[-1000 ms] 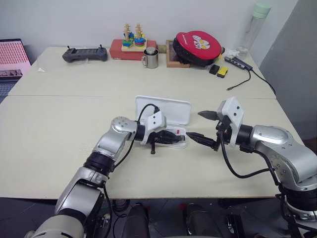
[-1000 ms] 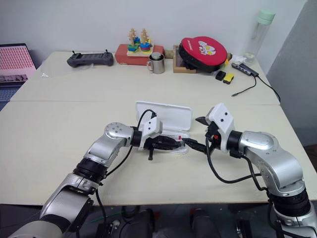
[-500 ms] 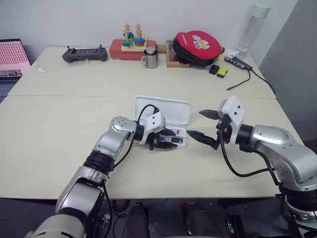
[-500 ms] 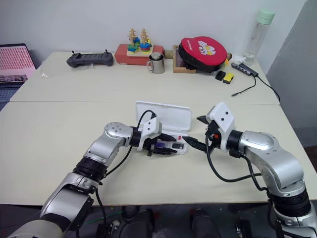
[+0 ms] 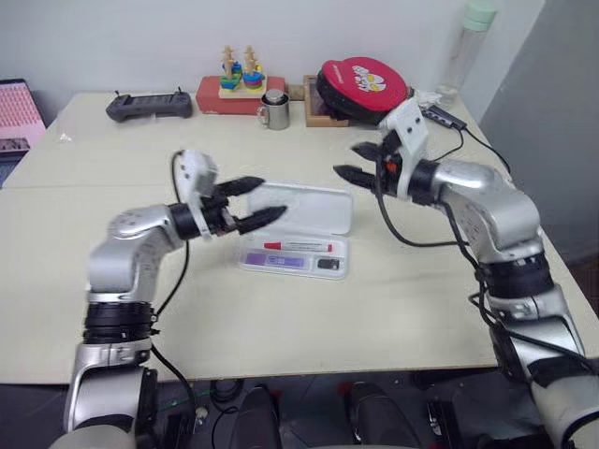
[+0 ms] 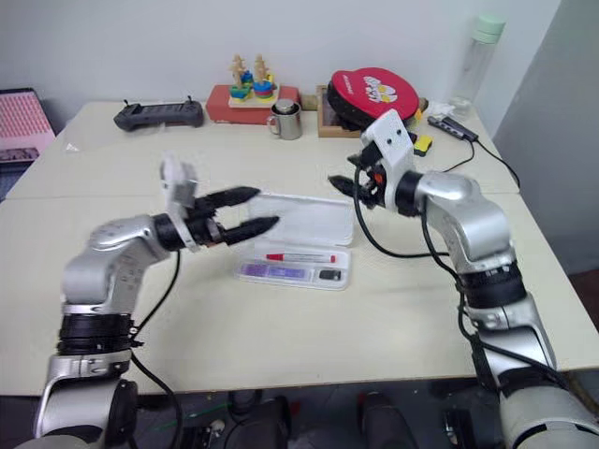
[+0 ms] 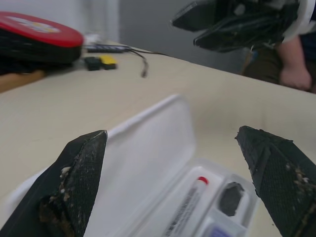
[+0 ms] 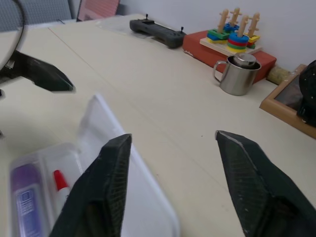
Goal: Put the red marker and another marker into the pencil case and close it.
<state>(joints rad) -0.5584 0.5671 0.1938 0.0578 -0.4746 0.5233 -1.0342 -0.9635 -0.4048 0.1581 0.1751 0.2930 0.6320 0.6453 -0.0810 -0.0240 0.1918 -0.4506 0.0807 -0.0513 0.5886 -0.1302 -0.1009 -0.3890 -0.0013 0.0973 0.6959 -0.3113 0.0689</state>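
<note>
Fingers of our left gripper and right gripper stand apart, empty, above the open pencil case; inside lie one red marker and one purple marker.

White pencil case holds red marker, white barrel with red cap, and purple-capped lilac marker. Counter: pale beige.

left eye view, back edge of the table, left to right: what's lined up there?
black controller → red box with the stacking toy → metal mug → red round case → clear bottle
</note>
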